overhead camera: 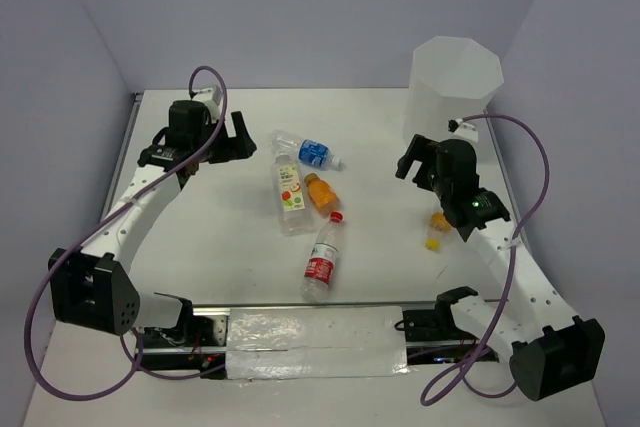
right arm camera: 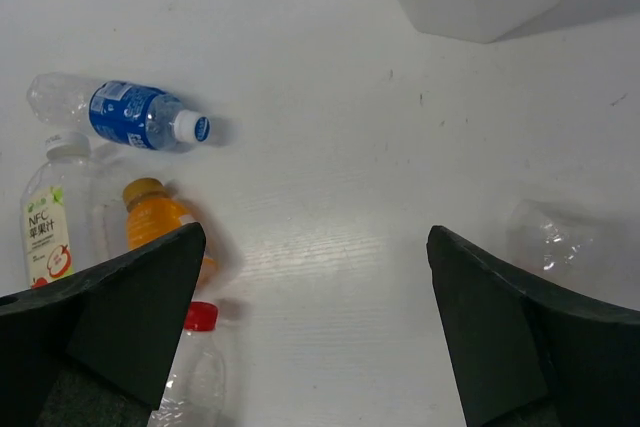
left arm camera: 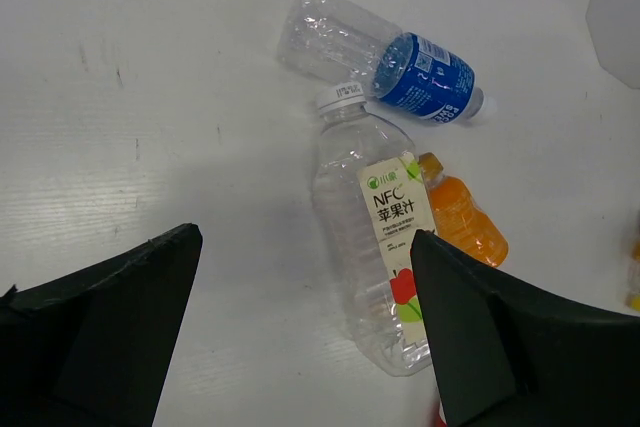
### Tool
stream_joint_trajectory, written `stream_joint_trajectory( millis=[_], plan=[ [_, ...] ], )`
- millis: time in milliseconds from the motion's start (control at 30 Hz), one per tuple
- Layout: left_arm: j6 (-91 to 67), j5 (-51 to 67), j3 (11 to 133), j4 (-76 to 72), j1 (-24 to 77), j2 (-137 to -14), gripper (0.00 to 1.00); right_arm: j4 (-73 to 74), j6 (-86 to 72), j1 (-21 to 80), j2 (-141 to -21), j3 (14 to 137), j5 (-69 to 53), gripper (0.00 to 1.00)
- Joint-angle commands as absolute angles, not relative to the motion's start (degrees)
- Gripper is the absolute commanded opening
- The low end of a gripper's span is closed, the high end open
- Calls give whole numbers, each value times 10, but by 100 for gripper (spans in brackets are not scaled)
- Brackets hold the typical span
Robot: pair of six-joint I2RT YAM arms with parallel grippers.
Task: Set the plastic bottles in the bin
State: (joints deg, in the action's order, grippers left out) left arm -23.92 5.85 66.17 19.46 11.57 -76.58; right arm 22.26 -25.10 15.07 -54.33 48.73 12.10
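- Right gripper (right arm camera: 315, 232) was spread and empty; left gripper (left arm camera: 305, 239) was spread near the fruit-labelled bottle (left arm camera: 385, 247).
- Blue-labelled bottle (overhead camera: 305, 150), orange bottle (overhead camera: 320, 192), red-capped bottle (overhead camera: 322, 257) and tiny yellow bottle (overhead camera: 437, 230) all lay on the table (overhead camera: 220, 227).
- Bin (overhead camera: 455, 77) stood far right, seemingly empty; nothing binned yet.

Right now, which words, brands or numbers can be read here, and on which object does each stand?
"NFC": label of the fruit-labelled bottle.
"苹果汁": same label, below "NFC".
Brand mark above "NFC": too small to read.
On the blue-labelled bottle: white print, blurred, unreadable.
On the red-labelled bottle: print too small to read.
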Motion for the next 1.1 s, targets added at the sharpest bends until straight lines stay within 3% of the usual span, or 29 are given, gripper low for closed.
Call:
stream_joint_trajectory(
  millis=[0, 400, 867, 1067],
  plan=[
    [-228, 62, 690, 189, 119, -771, 99, 214, -265, 149, -541, 496, 146, 100],
    [-227, 43, 692, 195, 120, -765, 100, 300, -301, 137, -576, 511, 233, 100],
    [-223, 28, 703, 206, 120, -773, 99, 322, -326, -28, -554, 445, 118, 100],
    [-222, 26, 715, 213, 120, -782, 100, 307, -327, -64, -607, 416, 93, 100]
  ],
)
